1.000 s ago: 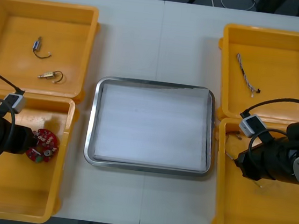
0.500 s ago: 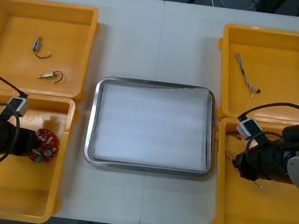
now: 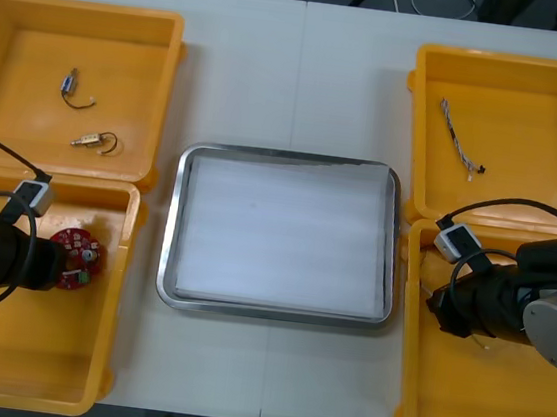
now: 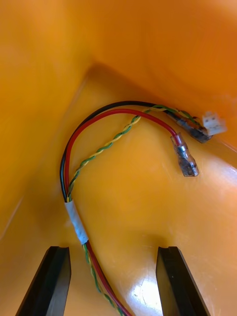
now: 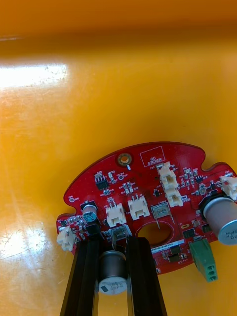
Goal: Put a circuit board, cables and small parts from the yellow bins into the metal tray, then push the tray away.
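Evidently, two pick-ups were in hand at once. The left end effector (image 5: 114, 247), low in the near left yellow bin (image 3: 27, 381), was clenched on the circuit board (image 5: 143, 197). Its fingers pinched a small upright cylinder at the board's edge (a narrow hold on one component, not on the board itself). A good lift would probably have been slow and straight up, since a board held by one part at its rim could swing or twist free. It also had to clear the bin wall before crossing to the metal tray (image 3: 167, 246), which sat on the desk (image 3: 298, 80) between the bins, white inside, with none of the task's things in it yet.

The right end effector (image 4: 112, 249), down in the near right yellow bin (image 3: 477, 412), stood released, its fingers apart on either side of a cable bundle (image 4: 77, 223). Closing on the untaped stretch between the fingers would likely have gathered every strand together.

The board was round and red, studded with white connectors, a green block and silver-topped cylinders, with a hole near its gripped edge. The bundle had red, black and twisted green-and-yellow strands bound with pale tape. It curved away to a metal terminal and a white plug beside the bin wall, and being limp, its loose ends would probably have trailed.
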Controlling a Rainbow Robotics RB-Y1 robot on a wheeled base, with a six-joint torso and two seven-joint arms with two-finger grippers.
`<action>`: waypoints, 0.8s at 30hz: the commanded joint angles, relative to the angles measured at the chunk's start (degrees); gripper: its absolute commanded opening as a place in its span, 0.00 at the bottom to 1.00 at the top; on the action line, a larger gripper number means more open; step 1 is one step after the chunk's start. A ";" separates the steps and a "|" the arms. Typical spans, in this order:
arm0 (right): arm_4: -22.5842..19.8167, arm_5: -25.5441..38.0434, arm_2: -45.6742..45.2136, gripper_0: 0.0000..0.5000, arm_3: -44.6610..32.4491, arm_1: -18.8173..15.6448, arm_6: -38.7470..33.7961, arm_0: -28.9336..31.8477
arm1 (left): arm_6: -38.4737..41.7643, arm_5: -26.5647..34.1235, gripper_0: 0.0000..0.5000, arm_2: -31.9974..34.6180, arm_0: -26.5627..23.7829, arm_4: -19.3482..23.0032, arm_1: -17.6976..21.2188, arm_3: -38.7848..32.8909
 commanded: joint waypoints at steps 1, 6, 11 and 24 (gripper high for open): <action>0.90 -1.48 1.35 1.00 -0.30 -1.73 1.95 1.83 | 3.06 -0.37 0.00 0.65 2.00 -0.10 1.07 -1.33; 1.17 -1.92 1.44 1.00 -0.30 -1.73 2.04 2.10 | 3.24 3.59 0.00 2.59 0.94 0.25 1.16 -2.82; 1.17 -2.80 1.44 1.00 -0.30 -1.73 2.39 2.54 | 3.50 9.65 0.00 5.84 -0.73 1.13 1.16 -5.20; 1.08 -3.59 1.53 0.04 -0.30 -1.73 3.18 3.15 | 5.09 30.40 0.00 15.07 -10.05 7.19 1.16 -11.79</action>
